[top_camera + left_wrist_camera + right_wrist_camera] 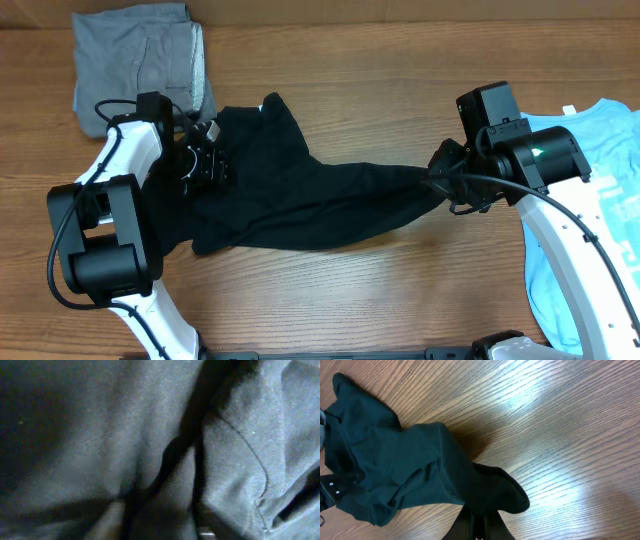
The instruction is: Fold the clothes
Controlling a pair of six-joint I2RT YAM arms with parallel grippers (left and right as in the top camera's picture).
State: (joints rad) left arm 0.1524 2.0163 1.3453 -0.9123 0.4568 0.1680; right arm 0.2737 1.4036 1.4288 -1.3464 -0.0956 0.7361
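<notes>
The black T-shirt lies crumpled and drawn out lengthwise between my two grippers on the wooden table. My left gripper is pressed down into its left end. In the left wrist view black cloth fills the frame, and a fold sits between the blurred, partly spread fingers of the gripper. I cannot make out whether they hold it. My right gripper is shut on the shirt's right end. In the right wrist view the gripper pinches a bunched tip of the shirt well above the wood.
A grey garment lies folded at the far left, just behind the left arm. A light-blue T-shirt with white print is spread at the right edge under the right arm. Bare wood shows in front of and behind the black shirt.
</notes>
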